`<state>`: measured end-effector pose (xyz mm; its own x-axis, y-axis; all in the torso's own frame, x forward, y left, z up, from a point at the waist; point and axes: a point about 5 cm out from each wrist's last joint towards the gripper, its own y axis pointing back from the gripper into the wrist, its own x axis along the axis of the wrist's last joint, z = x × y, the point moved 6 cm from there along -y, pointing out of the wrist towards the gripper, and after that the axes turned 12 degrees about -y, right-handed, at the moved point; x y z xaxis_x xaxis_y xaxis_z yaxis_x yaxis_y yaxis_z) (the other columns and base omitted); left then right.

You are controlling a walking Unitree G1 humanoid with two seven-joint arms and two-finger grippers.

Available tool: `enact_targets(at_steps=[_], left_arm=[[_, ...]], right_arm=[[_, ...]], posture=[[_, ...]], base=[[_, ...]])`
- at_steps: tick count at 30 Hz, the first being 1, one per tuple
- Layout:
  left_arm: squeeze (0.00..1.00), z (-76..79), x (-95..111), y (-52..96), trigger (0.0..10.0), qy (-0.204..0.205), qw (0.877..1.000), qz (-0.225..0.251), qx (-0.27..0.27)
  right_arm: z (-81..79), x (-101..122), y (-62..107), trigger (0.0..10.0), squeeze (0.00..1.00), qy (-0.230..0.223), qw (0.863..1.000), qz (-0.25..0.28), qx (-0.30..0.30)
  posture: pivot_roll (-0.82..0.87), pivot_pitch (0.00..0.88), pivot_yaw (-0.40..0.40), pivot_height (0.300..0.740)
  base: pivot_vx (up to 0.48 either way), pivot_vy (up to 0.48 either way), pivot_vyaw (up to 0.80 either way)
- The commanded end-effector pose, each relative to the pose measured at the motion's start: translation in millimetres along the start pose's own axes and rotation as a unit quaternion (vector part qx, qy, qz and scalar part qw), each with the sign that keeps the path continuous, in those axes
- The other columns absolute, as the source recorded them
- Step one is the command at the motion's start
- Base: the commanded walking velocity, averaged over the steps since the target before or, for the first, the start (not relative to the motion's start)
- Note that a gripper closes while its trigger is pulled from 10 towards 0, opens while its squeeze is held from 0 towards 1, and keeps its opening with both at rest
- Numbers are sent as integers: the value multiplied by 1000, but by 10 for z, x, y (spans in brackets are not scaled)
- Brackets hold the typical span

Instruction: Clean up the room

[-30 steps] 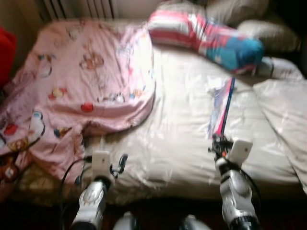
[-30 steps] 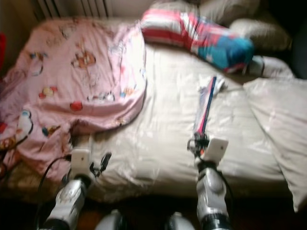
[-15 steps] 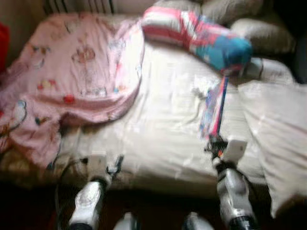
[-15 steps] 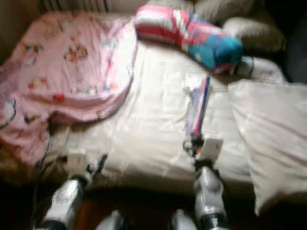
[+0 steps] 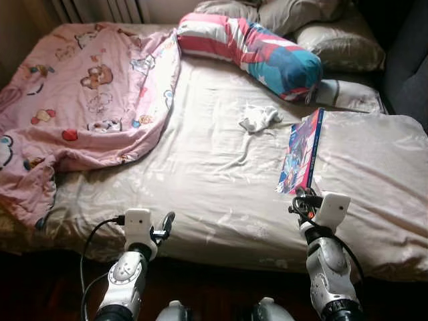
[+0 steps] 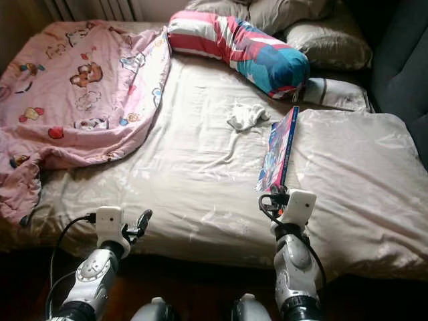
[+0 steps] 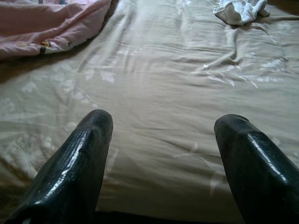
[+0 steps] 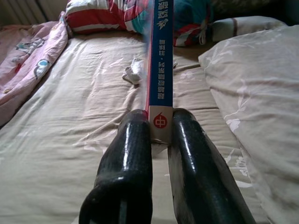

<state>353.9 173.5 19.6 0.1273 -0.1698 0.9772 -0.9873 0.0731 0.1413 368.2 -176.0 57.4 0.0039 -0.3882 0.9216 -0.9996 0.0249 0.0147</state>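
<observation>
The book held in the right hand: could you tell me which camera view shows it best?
The left eye view: the book shows its colourful cover and blue spine above the right hand. The right eye view matches. The right wrist view gives just the spine, edge-on.

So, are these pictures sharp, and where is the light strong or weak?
Eye views: sharp; bright glare on the sheet, floor below dark. Left wrist view: fingers soft, sheet evenly lit. Right wrist view: book readable near the fingers, blurred farther up.
</observation>
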Motion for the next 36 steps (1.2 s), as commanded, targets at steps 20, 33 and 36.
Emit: enact_targets(at_steps=[20,33,36], left_arm=[[0,-4,-101,41,10000,4,1000,-18,-2],[0,1,-104,45,10000,6,1000,-17,-2],[0,1,-105,47,10000,6,1000,-17,-1]], right_arm=[[-84,42,-42,10000,0,-1,1000,6,13],[-82,33,-41,10000,0,-2,1000,4,12],[-84,23,-41,10000,0,-3,1000,2,12]], posture=[[-19,187,33,694],[-18,191,32,694],[-16,192,31,694]], base=[[0,0,-201],[0,0,0],[0,0,0]])
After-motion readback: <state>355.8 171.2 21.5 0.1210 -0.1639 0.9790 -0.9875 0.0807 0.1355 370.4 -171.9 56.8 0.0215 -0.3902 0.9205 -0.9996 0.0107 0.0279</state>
